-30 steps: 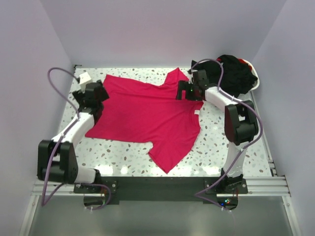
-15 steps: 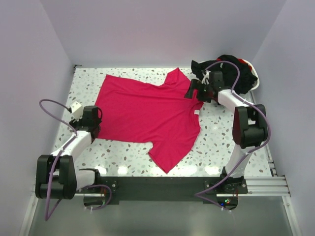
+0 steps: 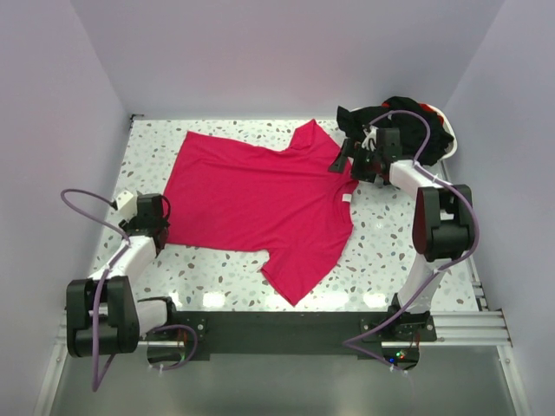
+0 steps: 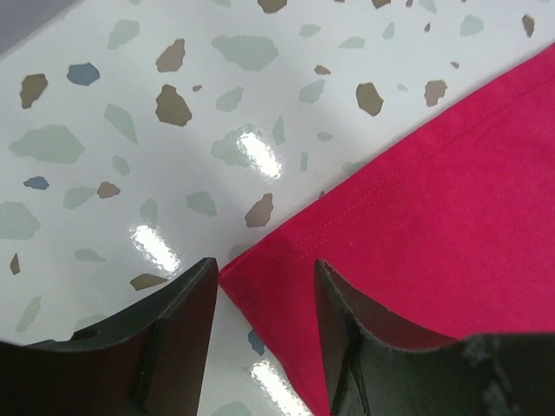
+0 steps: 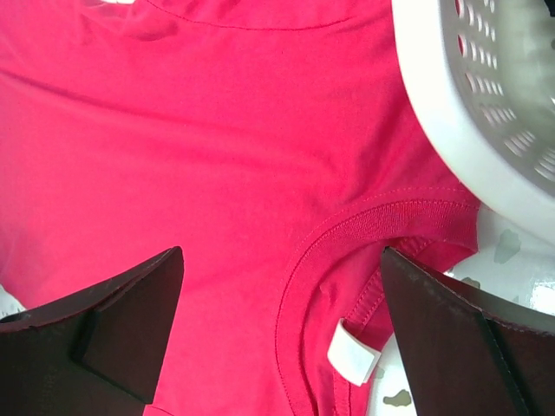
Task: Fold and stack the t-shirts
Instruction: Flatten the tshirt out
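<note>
A white terrazzo table flecked with grey and brown chips has a glossy top that throws back bright spots of overhead light near its near edge. Plain pale lavender walls close it in at the far, left and right sides. An aluminium rail and a black plate run along the near edge.

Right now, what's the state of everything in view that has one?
red t-shirt, unfolded, spread flat on the table.
black t-shirts, unfolded, heaped in the white plastic basket.
white plastic basket, at the table's far right corner, loaded with the black heap.
left tool, jaws apart, low at the table, astride the red t-shirt's hem corner, not clamped.
right tool, jaws wide open above the red t-shirt's collar, holding nothing.
</note>
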You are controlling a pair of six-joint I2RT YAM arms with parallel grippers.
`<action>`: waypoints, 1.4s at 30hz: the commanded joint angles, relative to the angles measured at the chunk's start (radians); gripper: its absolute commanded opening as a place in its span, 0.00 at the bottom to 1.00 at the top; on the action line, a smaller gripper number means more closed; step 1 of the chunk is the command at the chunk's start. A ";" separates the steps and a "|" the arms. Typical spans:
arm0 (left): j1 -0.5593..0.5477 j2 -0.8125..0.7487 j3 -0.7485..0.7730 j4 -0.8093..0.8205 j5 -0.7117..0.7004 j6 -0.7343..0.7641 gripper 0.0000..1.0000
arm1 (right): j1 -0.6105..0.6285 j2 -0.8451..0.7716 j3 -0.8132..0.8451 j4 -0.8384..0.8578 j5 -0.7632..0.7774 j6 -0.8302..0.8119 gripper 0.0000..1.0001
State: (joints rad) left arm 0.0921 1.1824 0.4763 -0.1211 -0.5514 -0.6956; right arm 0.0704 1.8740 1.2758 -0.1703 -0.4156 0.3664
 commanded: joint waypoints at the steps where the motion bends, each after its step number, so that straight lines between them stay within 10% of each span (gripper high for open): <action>1: 0.020 0.037 0.013 0.012 0.065 -0.004 0.52 | -0.012 -0.068 -0.009 0.038 -0.038 0.014 0.99; 42: 0.072 0.131 0.041 -0.049 0.120 -0.048 0.25 | -0.067 -0.062 -0.049 0.098 -0.098 0.054 0.99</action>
State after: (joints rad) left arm 0.1547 1.2900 0.4931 -0.1951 -0.4732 -0.7467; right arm 0.0063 1.8622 1.2346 -0.1104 -0.4904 0.4088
